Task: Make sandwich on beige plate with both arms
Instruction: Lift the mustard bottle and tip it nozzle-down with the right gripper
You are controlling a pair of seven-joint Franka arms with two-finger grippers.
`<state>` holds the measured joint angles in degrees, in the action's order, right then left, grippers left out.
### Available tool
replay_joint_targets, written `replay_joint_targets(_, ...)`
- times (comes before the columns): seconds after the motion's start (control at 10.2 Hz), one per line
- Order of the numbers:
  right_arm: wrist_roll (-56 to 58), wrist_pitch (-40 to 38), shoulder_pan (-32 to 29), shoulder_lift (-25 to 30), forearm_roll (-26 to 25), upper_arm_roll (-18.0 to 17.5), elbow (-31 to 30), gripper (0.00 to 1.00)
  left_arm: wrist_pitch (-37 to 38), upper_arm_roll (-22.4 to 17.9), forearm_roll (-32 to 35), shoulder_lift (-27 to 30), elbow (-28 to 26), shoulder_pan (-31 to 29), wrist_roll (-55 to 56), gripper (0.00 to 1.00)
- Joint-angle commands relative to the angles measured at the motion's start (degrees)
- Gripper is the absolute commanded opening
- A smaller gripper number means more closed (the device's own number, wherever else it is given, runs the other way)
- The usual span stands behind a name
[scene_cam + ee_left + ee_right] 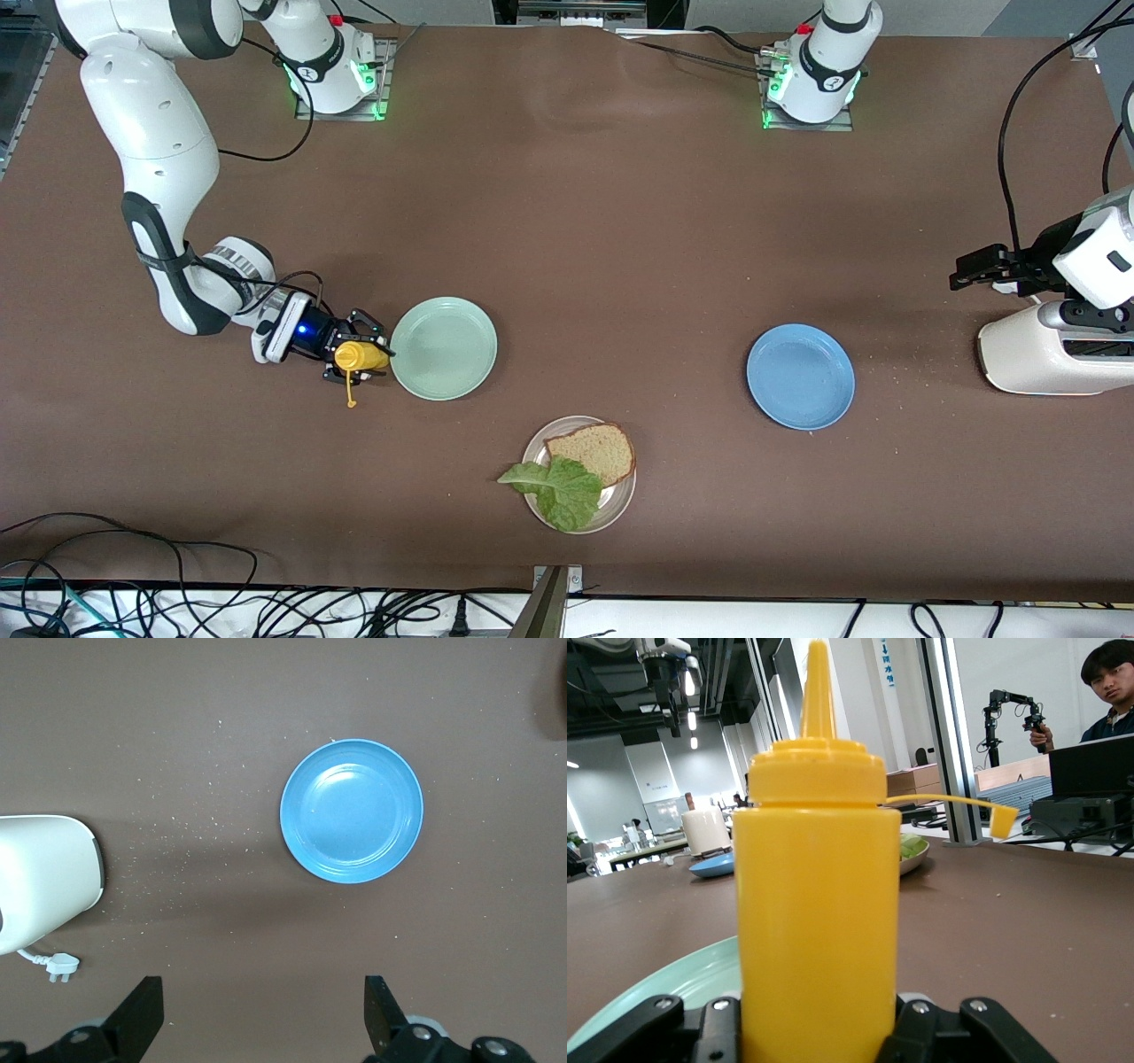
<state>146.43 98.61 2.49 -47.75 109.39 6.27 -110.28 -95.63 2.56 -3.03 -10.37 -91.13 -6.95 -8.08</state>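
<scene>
— Front view: what does the right gripper (365, 346) hold?
— Its fingers squeeze the yellow bottle (359, 356) beside the mint-green plate (443, 347).
— And next?
— Carry sauce, I think, to the bread (604, 451) and lettuce (558, 490) on the beige plate (622, 499). The left gripper (264, 1020) waits wide open, empty, above bare table beyond the blue plate (352, 810).

Bread slice (603, 452) and lettuce leaf (558, 490) lie on the beige plate (620, 505); mint plate (443, 347) at its ten o'clock, squeeze bottle (360, 356) beside that.

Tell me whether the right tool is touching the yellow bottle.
Touching: the right wrist view shows the right tool pressed against both sides of the yellow bottle.
</scene>
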Motion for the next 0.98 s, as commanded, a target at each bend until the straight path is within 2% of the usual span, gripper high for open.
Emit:
replay_joint_targets(0.0, 2.27, 1.41, 0.15, -0.51, -0.57, 0.32, 3.57, 0.04, 0.53, 0.08, -0.66, 0.35, -0.1, -0.25, 0.17, 1.0)
replay_joint_targets(0.1, 2.28, 2.54, 0.24, -0.42, -2.67, 0.32, 4.8, 0.03, 0.53, 0.08, -0.58, 0.35, -0.18, -0.25, 0.17, 1.0)
replay_joint_targets(0.3, -3.13, 3.78, 0.41, -0.51, -10.65, 0.32, 8.66, 0.0, 0.53, 0.08, -0.67, 0.35, -0.19, -0.25, 0.17, 1.0)
replay_joint_targets(0.69, -16.05, 11.32, 1.55, 0.72, -17.52, 0.32, 17.45, 0.0, 0.62, 0.08, -0.58, 0.35, -0.19, -0.25, 0.17, 1.0)
replay_joint_targets(0.89, -27.02, 16.41, 3.83, 2.56, -22.0, 0.32, 20.71, 0.0, 0.53, 0.08, -0.58, 0.35, -0.19, -0.25, 0.17, 1.0)
